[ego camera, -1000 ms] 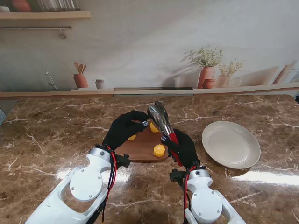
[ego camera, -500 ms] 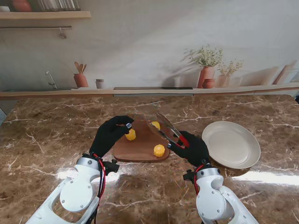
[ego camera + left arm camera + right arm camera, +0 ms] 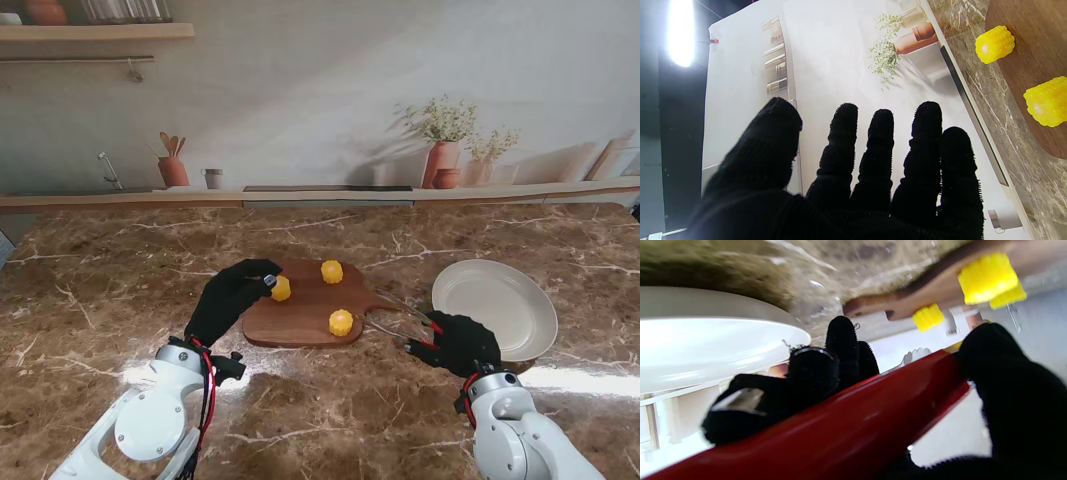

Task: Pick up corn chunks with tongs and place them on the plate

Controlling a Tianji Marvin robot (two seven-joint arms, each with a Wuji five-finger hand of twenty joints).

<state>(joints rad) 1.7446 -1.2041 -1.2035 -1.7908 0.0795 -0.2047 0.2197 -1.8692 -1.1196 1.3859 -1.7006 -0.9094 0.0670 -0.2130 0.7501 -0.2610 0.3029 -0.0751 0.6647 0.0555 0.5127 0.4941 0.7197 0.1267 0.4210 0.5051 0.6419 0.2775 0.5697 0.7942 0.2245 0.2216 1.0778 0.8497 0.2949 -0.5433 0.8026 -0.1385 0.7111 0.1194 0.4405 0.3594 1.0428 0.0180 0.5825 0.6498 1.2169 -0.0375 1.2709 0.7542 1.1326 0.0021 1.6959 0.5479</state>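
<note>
Three yellow corn chunks (image 3: 341,322) (image 3: 331,271) (image 3: 281,289) lie on the wooden cutting board (image 3: 300,320). My right hand (image 3: 457,343) sits between the board and the cream plate (image 3: 495,308), shut on the red-handled metal tongs (image 3: 398,318). The tongs' arms stand apart and point at the board's handle, with nothing between them. In the right wrist view the red tongs handle (image 3: 857,416) crosses the picture, with the plate (image 3: 706,343) and corn chunks (image 3: 987,278) beyond. My left hand (image 3: 228,298) is open at the board's left edge, fingertips beside the left corn chunk (image 3: 1045,101).
The brown marble table (image 3: 120,290) runs to a back ledge with a printed kitchen backdrop. The plate has nothing on it and lies right of the board. The board's handle (image 3: 383,300) points toward the plate.
My right hand swung the tongs from above the board down to the right, toward the plate and nearer to me. My left hand drew back left off the board, uncovering the left chunk.
</note>
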